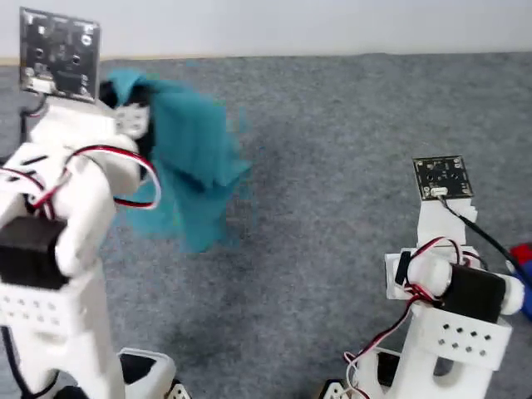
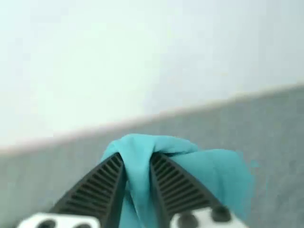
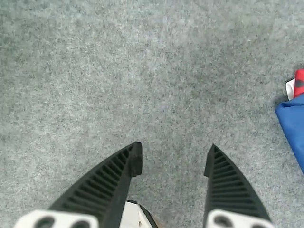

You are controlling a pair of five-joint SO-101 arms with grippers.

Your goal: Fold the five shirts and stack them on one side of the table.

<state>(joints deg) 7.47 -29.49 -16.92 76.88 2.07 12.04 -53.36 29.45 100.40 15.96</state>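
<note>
The left arm [image 1: 75,208] stands at the near left of the grey bench [image 1: 349,125]. The left jaws are clamped on a bunched fold of the teal shirt [image 2: 209,173], and cloth bulges out past their tips. In the high view the teal shirt [image 1: 195,158] hangs from that grip in a loose, blurred drape just beside the arm, with its lower end down near the bench surface. I cannot tell whether it touches. Behind it, the bench's far edge meets a pale wall [image 2: 142,47].

The right arm [image 1: 449,283] is at the near right, well apart from the shirt. The right jaws are spread apart and hold nothing, pointing down at bare bench [image 3: 142,71]. At the right edge lies a blue cloth [image 3: 292,126], with a small red thing [image 3: 299,80] just beside it.
</note>
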